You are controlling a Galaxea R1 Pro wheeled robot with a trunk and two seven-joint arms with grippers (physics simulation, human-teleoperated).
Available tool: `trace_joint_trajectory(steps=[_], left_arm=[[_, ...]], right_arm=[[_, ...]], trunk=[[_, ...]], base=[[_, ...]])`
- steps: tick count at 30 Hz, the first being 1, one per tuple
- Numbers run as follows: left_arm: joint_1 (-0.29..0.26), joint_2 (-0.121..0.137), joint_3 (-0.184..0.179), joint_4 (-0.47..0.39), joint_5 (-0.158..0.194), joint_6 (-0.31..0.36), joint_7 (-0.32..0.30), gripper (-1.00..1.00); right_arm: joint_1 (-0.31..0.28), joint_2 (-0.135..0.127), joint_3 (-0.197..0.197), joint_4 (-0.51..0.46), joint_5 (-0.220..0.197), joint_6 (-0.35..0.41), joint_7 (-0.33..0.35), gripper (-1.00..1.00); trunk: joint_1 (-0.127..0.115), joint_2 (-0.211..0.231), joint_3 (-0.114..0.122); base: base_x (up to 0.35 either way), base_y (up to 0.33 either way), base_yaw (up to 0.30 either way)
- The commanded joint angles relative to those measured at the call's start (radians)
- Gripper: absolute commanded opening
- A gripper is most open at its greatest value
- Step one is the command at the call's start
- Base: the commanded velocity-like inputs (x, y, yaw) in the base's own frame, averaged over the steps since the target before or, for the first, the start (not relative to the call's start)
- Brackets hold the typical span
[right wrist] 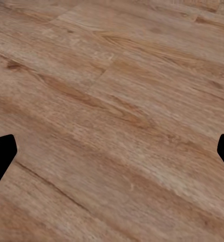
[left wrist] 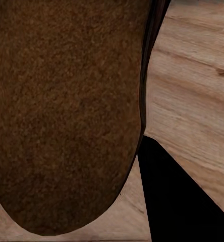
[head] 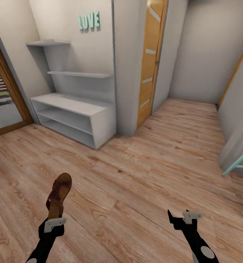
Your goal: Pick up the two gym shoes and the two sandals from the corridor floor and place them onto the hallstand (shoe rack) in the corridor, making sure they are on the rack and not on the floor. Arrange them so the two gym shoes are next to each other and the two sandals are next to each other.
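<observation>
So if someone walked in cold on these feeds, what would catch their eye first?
Probably the brown sandal held up off the wood floor in the left gripper, low at the head view's left. Next, the pale shoe rack against the far wall under mint LOVE letters, shelves bare. The right gripper hangs open with nothing in it.

Head cam looks fwd and down over the corridor floor (head: 136, 175) twd the far-left hallstand (head: 76, 117). L wrist cam very close on sandal (left wrist: 66, 116); R wrist cam faces floor; all share planks.
</observation>
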State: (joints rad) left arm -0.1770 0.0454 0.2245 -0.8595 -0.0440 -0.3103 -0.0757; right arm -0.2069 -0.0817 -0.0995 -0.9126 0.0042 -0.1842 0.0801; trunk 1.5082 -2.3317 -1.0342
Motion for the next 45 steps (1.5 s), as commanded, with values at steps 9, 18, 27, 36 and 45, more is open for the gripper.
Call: trace_joint_trajectory(steps=[9, 18, 27, 36, 45], left_arm=[[-0.001, -0.001, 0.005, 0.002, -0.004, -0.003, -0.006, -1.0], [-0.001, -0.001, 0.005, 0.003, -0.004, -0.003, -0.006, -1.0], [-0.001, -0.002, 0.005, 0.006, -0.003, -0.003, -0.006, -1.0], [-0.001, -0.002, 0.006, 0.008, -0.004, -0.003, -0.006, -1.0], [-0.001, -0.002, 0.006, 0.009, -0.004, -0.003, -0.006, -1.0]], right_arm=[[0.0, 0.0, -0.003, 0.001, 0.0, -0.003, 0.007, 1.0], [0.0, 0.0, -0.003, 0.001, 0.0, -0.003, 0.007, 1.0], [0.0, 0.0, -0.003, 0.001, 0.0, -0.003, 0.007, 1.0], [0.0, 0.0, -0.003, 0.0, 0.0, -0.004, 0.007, 1.0], [0.0, 0.0, -0.003, 0.0, -0.001, -0.004, 0.007, 1.0]], trunk=[[0.0, 0.0, -0.001], [0.0, 0.0, -0.001], [0.0, 0.0, -0.001], [0.0, 0.0, 0.0], [0.0, 0.0, 0.004]], base=[[0.176, 0.0, 0.278], [0.335, 0.0, 0.278], [0.333, 0.096, 0.278], [0.307, 0.161, 0.278], [0.289, 0.19, 0.278]])
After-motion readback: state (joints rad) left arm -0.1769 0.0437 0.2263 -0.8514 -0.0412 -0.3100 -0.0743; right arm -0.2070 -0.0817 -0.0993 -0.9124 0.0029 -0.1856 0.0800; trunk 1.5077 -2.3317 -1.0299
